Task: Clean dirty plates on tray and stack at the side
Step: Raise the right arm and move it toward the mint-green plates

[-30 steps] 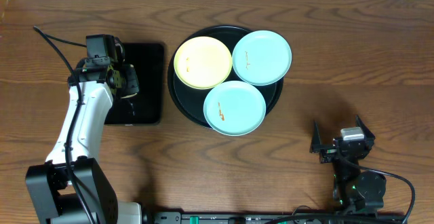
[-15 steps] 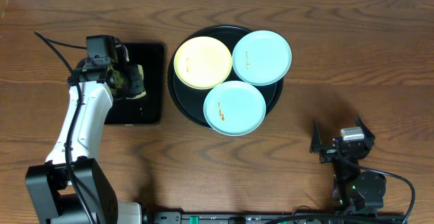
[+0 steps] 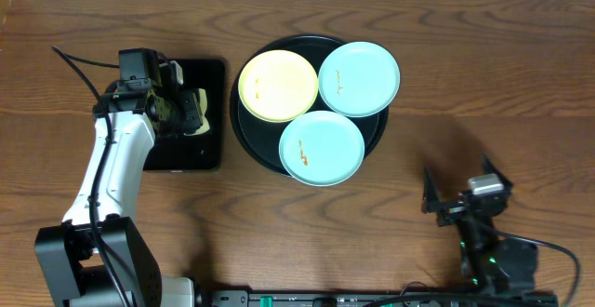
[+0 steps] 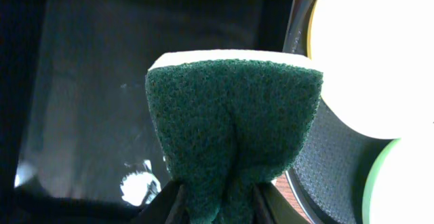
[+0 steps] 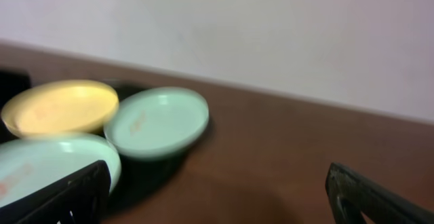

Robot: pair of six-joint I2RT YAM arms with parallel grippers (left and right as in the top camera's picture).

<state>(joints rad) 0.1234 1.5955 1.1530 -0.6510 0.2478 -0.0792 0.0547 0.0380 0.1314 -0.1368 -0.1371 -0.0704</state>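
We see the left claw [image 3: 191, 112] pinched tight on a green scouring sponge [image 4: 234, 122] with a pale backing. Compared with a second ago, it now sits further toward three o'clock over the black rectangular tray [image 3: 209, 153], so the sponge shows clear of the wrist. We judge that the sponge is lifted and held still, with wiping not yet begun. All three plates lie on the round black tray [image 3: 256, 144]: the yellow plate [image 3: 279, 86] at ten o'clock, one mint plate [image 3: 359, 79] at two o'clock and the other mint plate [image 3: 322, 148] at six o'clock. Each carries an orange smear. The yellow plate is nearest the sponge. The right claw [image 3: 463, 188] moves at five o'clock above the counter [image 3: 465, 65], jaws spread wide and empty, turned slightly since before.
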